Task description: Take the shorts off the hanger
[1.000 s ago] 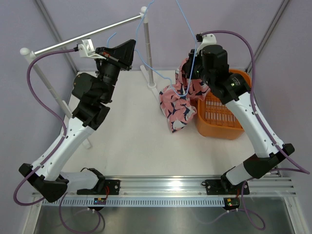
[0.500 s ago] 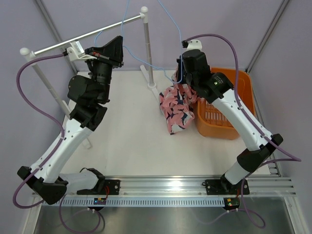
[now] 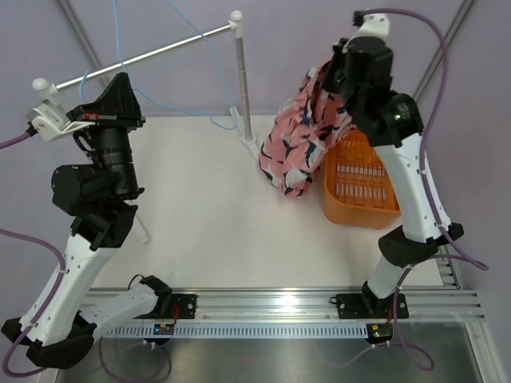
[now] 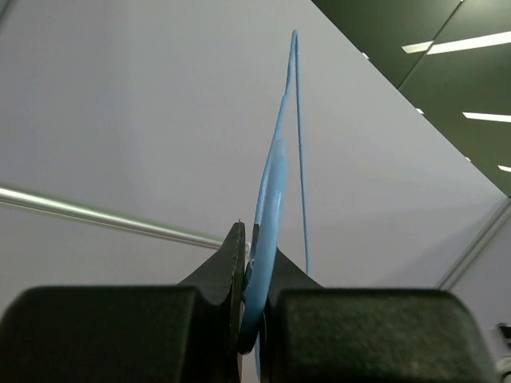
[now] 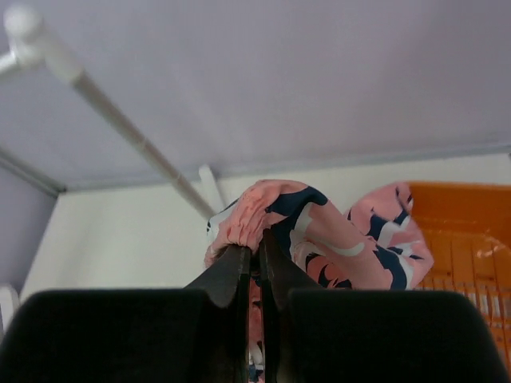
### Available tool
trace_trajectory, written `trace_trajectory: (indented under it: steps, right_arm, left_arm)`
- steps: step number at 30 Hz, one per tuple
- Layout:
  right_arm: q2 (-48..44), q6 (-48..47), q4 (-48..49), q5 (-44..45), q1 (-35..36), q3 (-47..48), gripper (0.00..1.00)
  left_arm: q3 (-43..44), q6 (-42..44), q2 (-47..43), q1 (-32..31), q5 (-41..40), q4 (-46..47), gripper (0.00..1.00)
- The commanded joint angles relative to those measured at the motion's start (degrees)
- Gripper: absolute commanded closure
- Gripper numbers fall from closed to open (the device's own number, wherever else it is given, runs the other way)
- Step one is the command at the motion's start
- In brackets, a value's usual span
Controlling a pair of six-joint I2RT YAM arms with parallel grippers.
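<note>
Hanging from the right gripper (image 5: 255,249), the shorts (image 3: 307,132) are found raised above the far right part of the table (image 3: 207,215). A bunched fold of the pink fabric is pinched between the closed fingers, as is shown by the right wrist view. The rest of the garment is draped downward and to the left of that grip. Its lowest edge is seen just beside the left rim of the orange basket (image 3: 363,195). Whether the table is touched by that edge cannot be determined.

The hanger (image 4: 270,199) is clamped in the left gripper (image 4: 255,247), whose fingers are pressed tightly together on the light-blue wire. It is held up at the far left, near the left end of the clothes rail (image 3: 160,54), and part of its wire is seen running out past the top edge of the overhead view. The shorts are fully off the hanger. The two are recorded as well apart, with the rail's upright post (image 3: 242,80) standing between them.
</note>
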Motion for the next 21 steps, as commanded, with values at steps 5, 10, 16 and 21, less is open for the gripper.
trace_trajectory:
  steps: [5,10,16,21]
  right_arm:
    - [-6.1,-7.8,18.5,10.0,-8.7,8.5,1.0]
    - [-15.3,-14.0,33.2,16.9,-8.7,0.6,1.0]
    - [-21.0,-18.6,36.9,21.4,-8.7,-6.3,1.0]
    - [-24.1,-21.3,39.6,24.4,-8.7,-11.3,1.0]
  left_arm:
    - [-5.9,3.8,-5.2,0.1,-5.4,-0.8,1.0]
    - [-8.1,3.6,-5.5,0.1,-4.9,-1.6,1.0]
    - [-10.0,2.0,-4.5,0.1,-3.9,-1.4,1.0]
    - [-10.7,1.5,-4.3,0.1,-3.3,-1.8,1.0]
